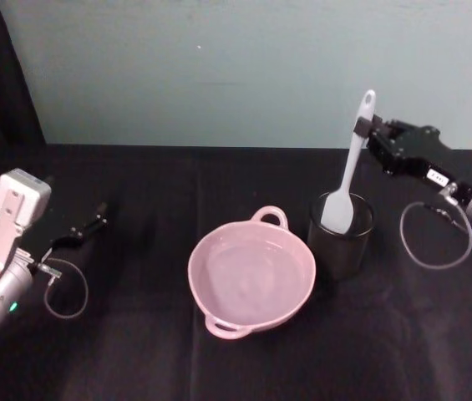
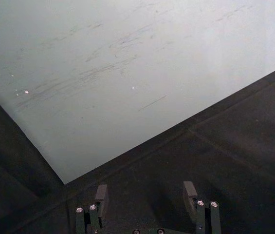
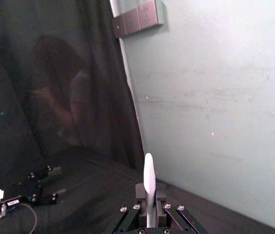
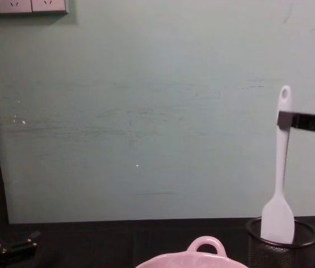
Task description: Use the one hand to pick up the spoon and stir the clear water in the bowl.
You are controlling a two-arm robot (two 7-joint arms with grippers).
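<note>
Your right gripper (image 1: 366, 132) is clamped on the spoon (image 1: 348, 171), pinching its handle just below the hole at the top end. The spoon stands nearly upright, and you can see its flat blade partly above the rim of the black mesh cup (image 1: 341, 236), its lower edge still inside. The pink bowl (image 1: 251, 277) sits on the black table (image 1: 135, 351) just to the left of that cup, apart from the spoon. Your left gripper (image 1: 81, 230) rests low at the table's left side, fingers (image 2: 190, 191) apart, holding nothing.
</note>
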